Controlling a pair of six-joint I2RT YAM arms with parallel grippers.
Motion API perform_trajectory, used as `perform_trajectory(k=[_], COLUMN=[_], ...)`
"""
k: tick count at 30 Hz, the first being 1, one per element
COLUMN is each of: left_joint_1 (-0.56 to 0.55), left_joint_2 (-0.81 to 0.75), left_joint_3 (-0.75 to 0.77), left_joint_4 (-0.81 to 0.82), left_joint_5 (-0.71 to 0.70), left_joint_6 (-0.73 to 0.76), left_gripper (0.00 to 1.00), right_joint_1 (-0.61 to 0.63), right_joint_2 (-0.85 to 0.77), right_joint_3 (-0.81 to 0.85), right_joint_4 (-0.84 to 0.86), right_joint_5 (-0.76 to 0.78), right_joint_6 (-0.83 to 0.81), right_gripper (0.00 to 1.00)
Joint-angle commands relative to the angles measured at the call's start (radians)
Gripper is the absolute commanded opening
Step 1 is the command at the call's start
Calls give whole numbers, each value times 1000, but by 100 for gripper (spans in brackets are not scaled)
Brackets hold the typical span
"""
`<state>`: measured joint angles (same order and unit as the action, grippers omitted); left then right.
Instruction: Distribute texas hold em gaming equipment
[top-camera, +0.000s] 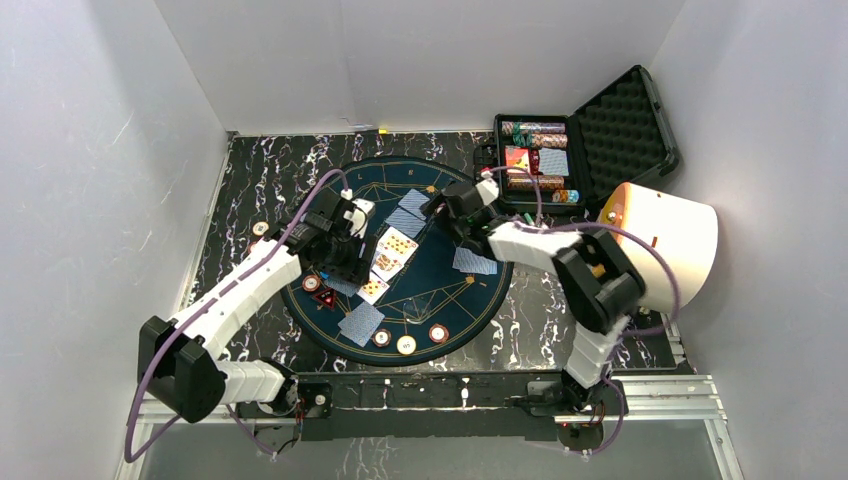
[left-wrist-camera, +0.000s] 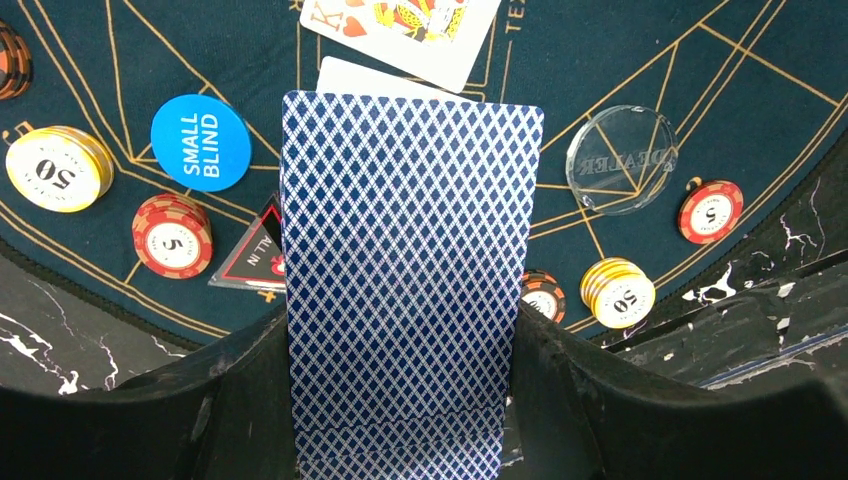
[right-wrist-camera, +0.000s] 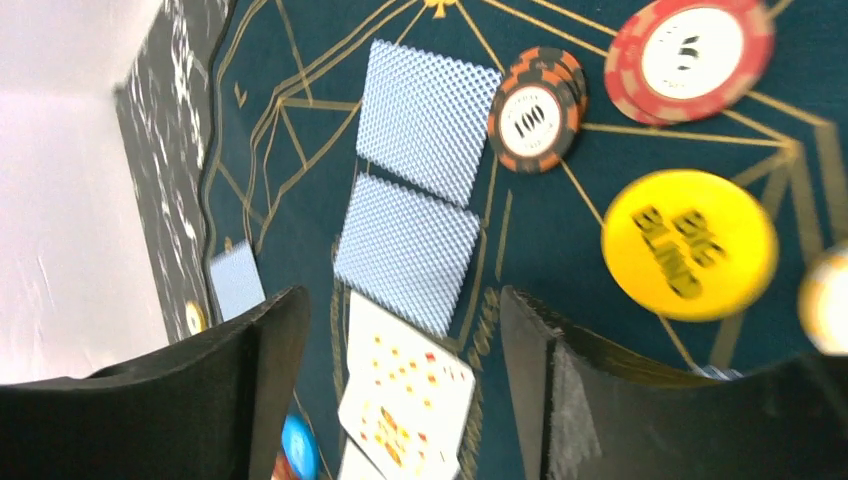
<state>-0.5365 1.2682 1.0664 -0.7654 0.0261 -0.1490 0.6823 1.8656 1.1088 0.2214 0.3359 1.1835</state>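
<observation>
A stack of playing cards (left-wrist-camera: 410, 280) with blue patterned backs stands between my left gripper's (left-wrist-camera: 400, 335) jaws, which are shut on its long edges above the round blue mat (top-camera: 455, 300). Under it lie a blue small-blind disc (left-wrist-camera: 201, 142), a clear dealer button (left-wrist-camera: 621, 159) and red and cream chips (left-wrist-camera: 172, 235). My right gripper (right-wrist-camera: 400, 300) is open with nothing in it, over a face-up card (right-wrist-camera: 405, 400). Two face-down cards (right-wrist-camera: 408, 250), a black chip (right-wrist-camera: 535, 110), a red chip (right-wrist-camera: 690, 55) and a yellow big-blind disc (right-wrist-camera: 690, 245) lie beyond it.
An open black case (top-camera: 625, 125) with chip rows stands at the back right. A big white cylinder (top-camera: 670, 245) with an orange end lies beside the right arm. More face-down cards (top-camera: 362, 322) and chips (top-camera: 406, 345) sit along the mat's near edge. White walls enclose the table.
</observation>
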Motion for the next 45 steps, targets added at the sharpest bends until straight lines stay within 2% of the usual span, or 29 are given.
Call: perform_trajectory(k=[1, 3, 6, 9, 12, 18, 23, 30, 36, 38, 42, 45], left_joint_1=[-2, -26, -77, -147, -241, -450, -568, -675, -713, -713, -714, -722], left_joint_2=[13, 32, 73, 135, 216, 472, 696, 924, 1020, 1030, 1036, 1038], left_joint_3=[63, 77, 105, 133, 182, 342, 526, 767, 846, 845, 829, 825], left_joint_4=[-9, -9, 3, 34, 67, 171, 195, 185, 173, 175, 193, 214], left_joint_5=[37, 35, 26, 16, -15, -60, -92, -74, -41, -34, 1, 20], left_joint_6=[9, 0, -24, -55, -92, -155, -168, -164, -165, -166, -164, -166], left_gripper=[0, 0, 0, 0, 0, 0, 0, 0, 0, 6, 25, 31], right_joint_1=[-49, -79, -152, -244, -268, -273, -273, -270, -270, -270, -270, -271], right_joint_2=[-263, -348, -487, -589, -686, -793, -858, -950, -984, -996, -1009, -1014], right_joint_3=[-69, -51, 1, 109, 225, 450, 555, 528, 491, 478, 466, 461], right_joint_4=[-181, -294, -481, -653, -738, -837, -858, -848, -831, -821, -813, -810], right_joint_5=[-106, -151, -159, -179, -177, -135, -93, -92, -174, -193, -220, -225], right_joint_6=[-302, -511, -700, -828, -905, -929, -957, -970, -959, -954, -952, -952], right_gripper=[81, 86, 98, 98, 98, 98, 98, 98, 98, 98, 98, 98])
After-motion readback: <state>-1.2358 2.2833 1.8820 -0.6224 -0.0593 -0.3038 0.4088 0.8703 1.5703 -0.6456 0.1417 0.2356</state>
